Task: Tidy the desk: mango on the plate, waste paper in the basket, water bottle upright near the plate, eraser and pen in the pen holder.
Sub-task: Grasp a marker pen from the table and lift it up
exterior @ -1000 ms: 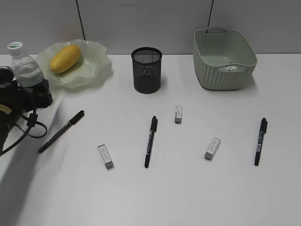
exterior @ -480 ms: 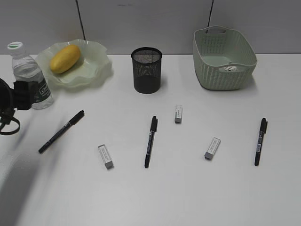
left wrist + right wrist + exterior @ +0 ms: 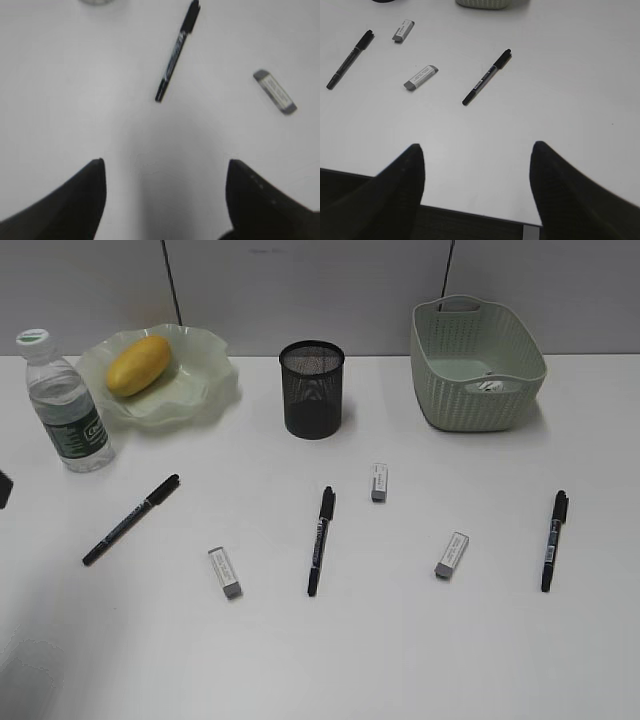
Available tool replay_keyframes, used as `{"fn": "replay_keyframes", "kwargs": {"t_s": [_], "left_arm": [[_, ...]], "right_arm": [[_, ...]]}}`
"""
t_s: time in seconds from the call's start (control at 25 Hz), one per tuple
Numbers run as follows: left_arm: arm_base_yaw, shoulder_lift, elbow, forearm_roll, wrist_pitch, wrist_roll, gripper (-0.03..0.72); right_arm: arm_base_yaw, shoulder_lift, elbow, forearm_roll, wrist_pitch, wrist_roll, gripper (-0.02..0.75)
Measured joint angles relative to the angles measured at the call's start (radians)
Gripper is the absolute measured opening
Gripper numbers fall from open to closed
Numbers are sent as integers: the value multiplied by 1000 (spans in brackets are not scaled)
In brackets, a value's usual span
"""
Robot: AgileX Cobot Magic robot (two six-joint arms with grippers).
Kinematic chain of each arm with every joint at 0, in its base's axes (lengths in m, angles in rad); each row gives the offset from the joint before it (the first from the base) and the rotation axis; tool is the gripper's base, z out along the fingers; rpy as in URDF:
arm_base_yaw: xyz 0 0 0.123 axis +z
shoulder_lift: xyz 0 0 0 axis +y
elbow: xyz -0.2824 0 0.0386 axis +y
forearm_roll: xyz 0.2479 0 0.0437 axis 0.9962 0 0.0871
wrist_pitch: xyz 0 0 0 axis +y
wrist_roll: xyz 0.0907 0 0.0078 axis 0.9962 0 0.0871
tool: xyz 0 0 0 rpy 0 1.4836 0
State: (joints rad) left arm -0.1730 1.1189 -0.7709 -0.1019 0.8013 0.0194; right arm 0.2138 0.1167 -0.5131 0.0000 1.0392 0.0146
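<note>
The water bottle (image 3: 68, 405) stands upright left of the plate (image 3: 205, 380), which holds the mango (image 3: 139, 364). The waste paper (image 3: 490, 386) lies in the basket (image 3: 476, 365). The pen holder (image 3: 312, 390) stands at the back middle. Three pens (image 3: 131, 519) (image 3: 320, 540) (image 3: 555, 539) and three erasers (image 3: 225, 572) (image 3: 379, 482) (image 3: 452, 555) lie on the desk. My left gripper (image 3: 165, 170) is open and empty, short of the left pen (image 3: 177, 50) and an eraser (image 3: 275, 91). My right gripper (image 3: 476, 152) is open and empty over the desk's front edge, short of the right pen (image 3: 486, 76).
The desk's front edge (image 3: 470, 212) shows under the right gripper. Only a dark sliver of the left arm (image 3: 3, 488) shows at the exterior view's left edge. The right arm is out of the exterior view.
My left gripper has let go of the water bottle and drawn back to the left, almost out of the exterior view. The bottle stays upright.
</note>
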Motion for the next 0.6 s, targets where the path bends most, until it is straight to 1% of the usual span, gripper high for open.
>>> {"fn": "replay_keyframes", "kwargs": {"t_s": [0.12, 0.24, 0.4, 0.6], "left_arm": [[0, -70, -1, 1, 146, 3, 531], [0, -150, -1, 7, 243, 3, 492], [0, -290, 15, 12, 280, 5, 474], [0, -531, 109, 37, 295, 7, 464]], "right_arm": [[0, 0, 0, 0, 1, 0, 521], [0, 0, 0, 0, 1, 0, 521], [0, 0, 0, 0, 0, 0, 521], [0, 0, 0, 0, 0, 0, 521]]}}
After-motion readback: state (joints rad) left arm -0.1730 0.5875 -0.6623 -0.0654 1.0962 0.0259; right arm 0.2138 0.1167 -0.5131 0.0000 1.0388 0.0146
